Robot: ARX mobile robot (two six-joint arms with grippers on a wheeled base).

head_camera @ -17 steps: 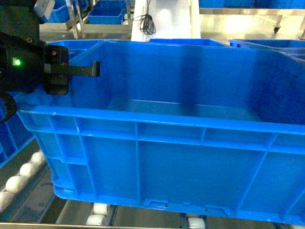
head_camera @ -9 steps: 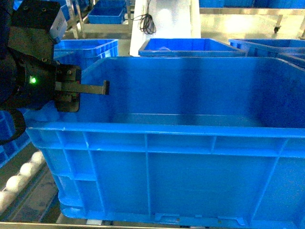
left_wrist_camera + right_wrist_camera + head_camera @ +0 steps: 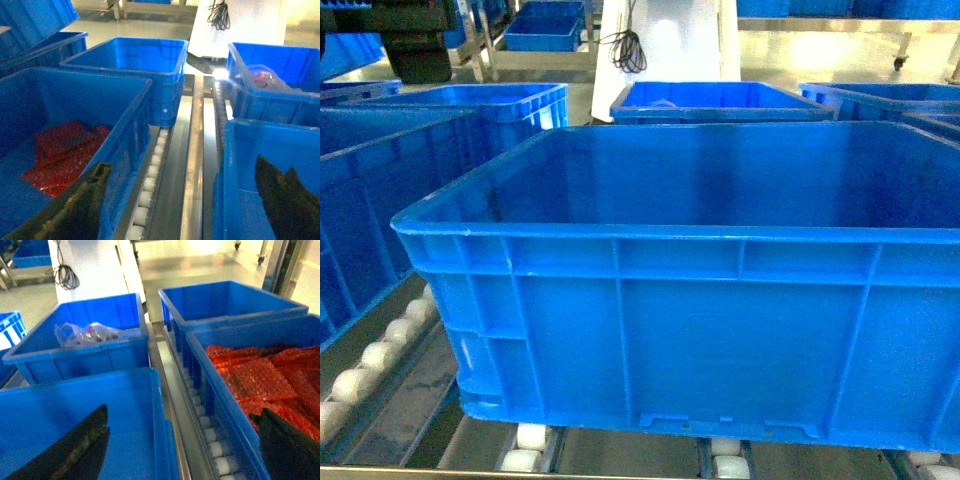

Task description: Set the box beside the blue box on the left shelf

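The left gripper [image 3: 180, 200] has its two dark fingers spread wide and holds nothing. One finger [image 3: 75, 205] hangs over the wall of a crate with red stuff [image 3: 60, 150] in it. The other finger [image 3: 285, 195] hangs over the box [image 3: 260, 165]. The right gripper [image 3: 180, 445] is spread wide too and holds nothing. One of its fingers is over the box and the other is over a crate full of red packs [image 3: 260, 375].

The box [image 3: 700, 290] is big, blue and open on top. It sits flat on the white rollers [image 3: 370, 360] of the left shelf [image 3: 192, 150], at the near edge. A blue crate [image 3: 360, 210] stands just beside it on the left, with a row of rollers between them. More blue crates [image 3: 720, 100] stand behind it, toward the far edge of the shelf
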